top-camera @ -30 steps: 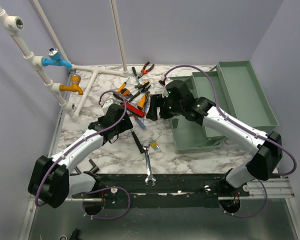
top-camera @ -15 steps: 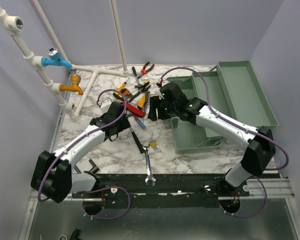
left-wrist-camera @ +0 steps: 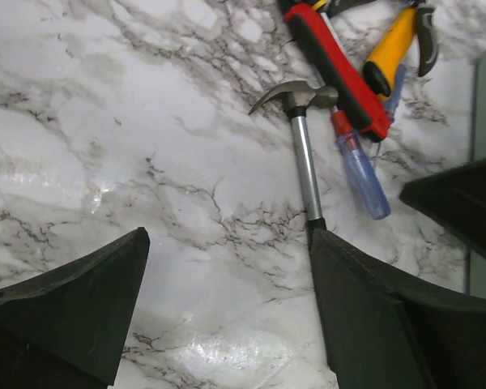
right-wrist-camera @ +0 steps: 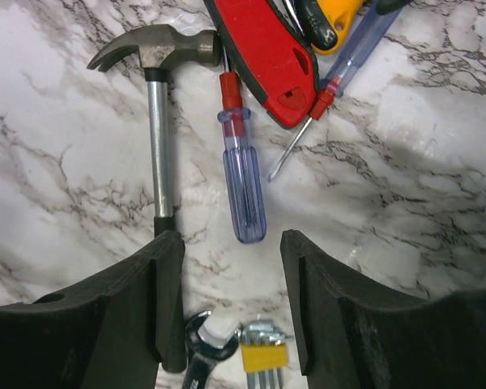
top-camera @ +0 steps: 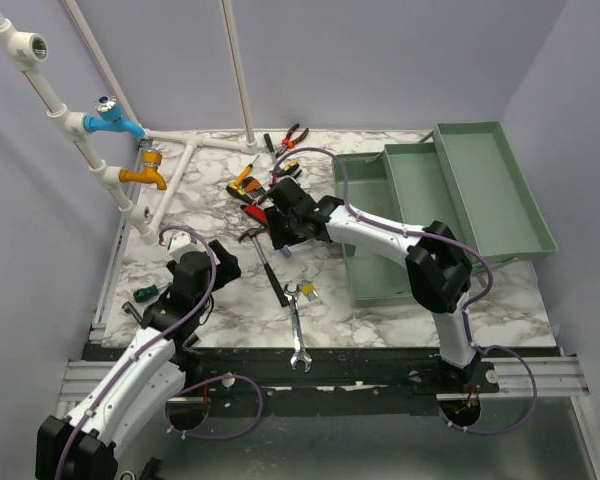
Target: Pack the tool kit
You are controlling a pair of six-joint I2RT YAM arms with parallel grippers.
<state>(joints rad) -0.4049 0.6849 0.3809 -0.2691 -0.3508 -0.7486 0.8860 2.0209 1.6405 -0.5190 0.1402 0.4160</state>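
My right gripper hangs released over the marble table, fingers apart and empty. The clear blue screwdriver lies just ahead of the gap, and the hammer beside its left finger. My left gripper is also released and empty, near the hammer's handle. The green toolbox sits open at the table's right side, with loose pliers and screwdrivers piled to its left.
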